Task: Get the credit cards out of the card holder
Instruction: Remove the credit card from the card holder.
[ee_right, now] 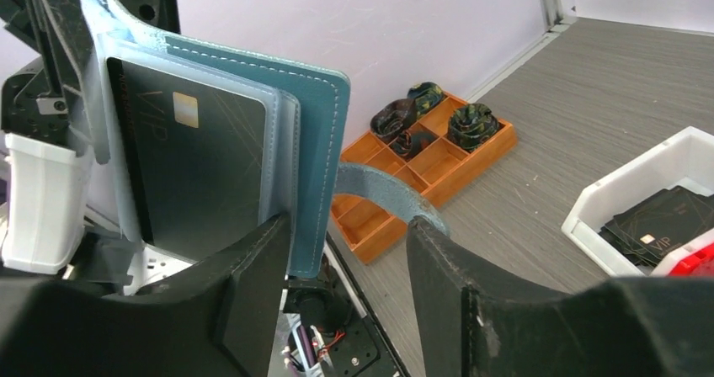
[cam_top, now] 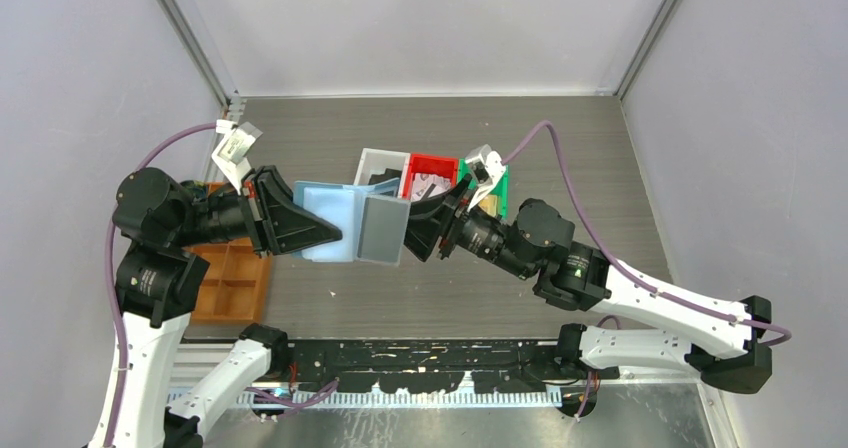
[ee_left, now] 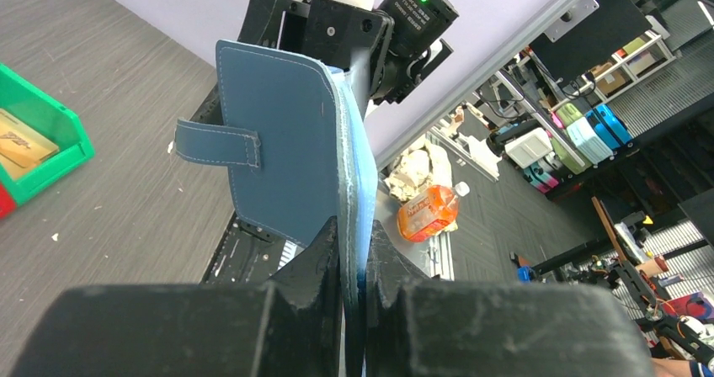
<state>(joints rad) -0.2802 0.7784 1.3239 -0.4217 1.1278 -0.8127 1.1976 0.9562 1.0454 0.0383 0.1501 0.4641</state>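
Observation:
The blue card holder (cam_top: 345, 223) hangs open above the table between my two grippers. My left gripper (cam_top: 335, 234) is shut on one edge of it; in the left wrist view the jaws (ee_left: 355, 255) pinch its pale blue and dark blue layers, and the tab (ee_left: 215, 144) sticks out to the left. A black credit card marked VIP (ee_right: 198, 162) sits in a clear slot of the holder (ee_right: 318, 141). My right gripper (ee_right: 345, 242) is open; the holder's outer flap edge hangs between its fingers, close to the left finger. The tab (ee_right: 379, 196) curves toward the right finger.
A white bin (cam_top: 378, 160) holds black cards (ee_right: 665, 221). A red bin (cam_top: 430, 168) and a green bin (cam_top: 499, 196) stand beside it. An orange-brown compartment tray (cam_top: 230, 278) with dark bundles (ee_right: 421, 120) lies at the left.

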